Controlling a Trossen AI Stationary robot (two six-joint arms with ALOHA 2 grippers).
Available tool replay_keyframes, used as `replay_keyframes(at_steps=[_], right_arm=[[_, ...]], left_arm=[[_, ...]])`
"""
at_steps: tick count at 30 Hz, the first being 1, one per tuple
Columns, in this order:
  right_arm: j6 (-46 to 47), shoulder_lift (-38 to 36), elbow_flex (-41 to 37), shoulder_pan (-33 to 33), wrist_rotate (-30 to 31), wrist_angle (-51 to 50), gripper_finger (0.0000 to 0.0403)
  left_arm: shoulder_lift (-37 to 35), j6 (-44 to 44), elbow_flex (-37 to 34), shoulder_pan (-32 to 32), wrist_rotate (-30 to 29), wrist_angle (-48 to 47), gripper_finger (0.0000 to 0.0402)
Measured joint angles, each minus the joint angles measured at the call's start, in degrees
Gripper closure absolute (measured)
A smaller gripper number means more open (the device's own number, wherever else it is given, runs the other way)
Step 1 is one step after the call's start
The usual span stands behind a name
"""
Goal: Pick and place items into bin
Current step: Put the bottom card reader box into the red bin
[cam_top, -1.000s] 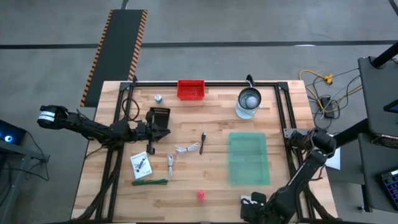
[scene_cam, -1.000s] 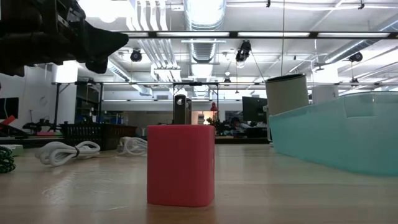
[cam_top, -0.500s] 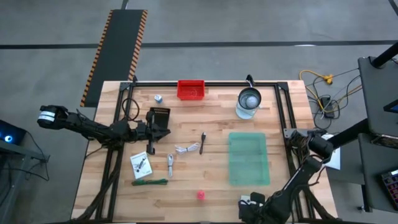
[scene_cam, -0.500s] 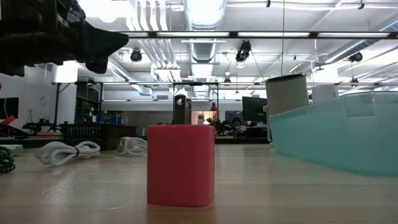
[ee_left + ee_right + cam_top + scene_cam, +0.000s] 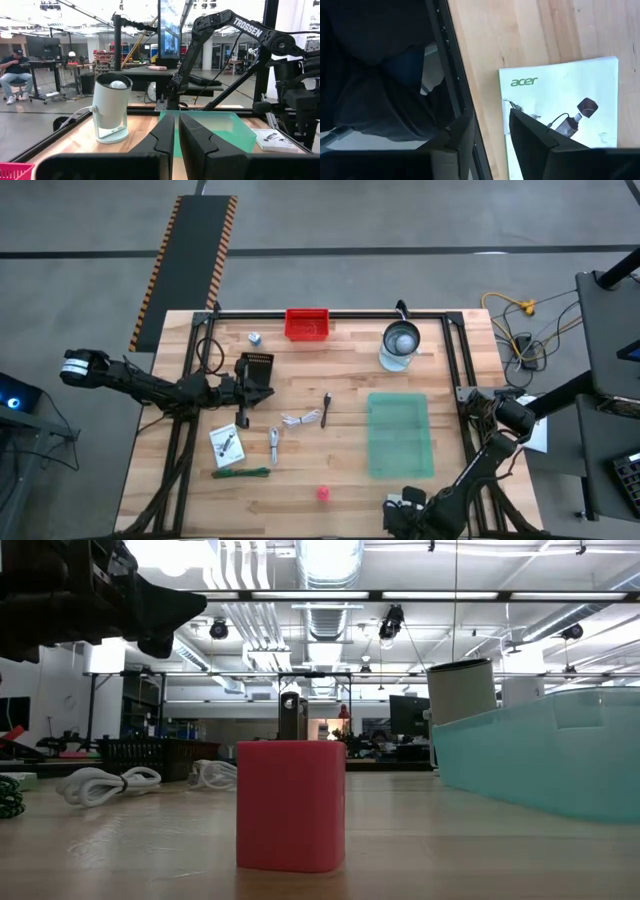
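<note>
The loose items lie on the wooden table in the high view: printed white card (image 5: pixel 227 445), green tie (image 5: pixel 240 473), white bundled cable, white coiled cable (image 5: pixel 300 419), thin black stick (image 5: pixel 326 408), pink item (image 5: pixel 323 493) and silver cap (image 5: pixel 255 338). The low view shows the pink item (image 5: pixel 290 805) close up as a block, with the cables (image 5: pixel 100 783) behind it. My left gripper (image 5: pixel 250 388) hovers shut above the table's left part, pointing right (image 5: pixel 176 131). My right gripper (image 5: pixel 490 122) is open at the near right edge (image 5: pixel 405 508). Neither touches anything.
A translucent teal bin (image 5: pixel 401 435) sits right of centre. A red bin (image 5: pixel 307 324) stands at the far edge, and a white lamp-like cylinder on a stand is right of it. A printed booklet (image 5: pixel 560 115) lies under my right gripper. A black frame rims the table.
</note>
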Motion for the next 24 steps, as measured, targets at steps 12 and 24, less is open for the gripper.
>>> replay_keyframes(at_steps=[12, 24], right_arm=[[-0.7, 0.0, -0.56, 0.14, 0.02, 0.42, 0.0204], [-1.85, 2.03, -0.74, 0.37, -0.94, 0.85, 0.0224]], left_arm=[[0.0, 0.02, 0.0, 0.02, 0.02, -0.11, 0.0391], [0.0, 0.0, 0.0, 0.02, 0.02, -0.16, 0.0391]])
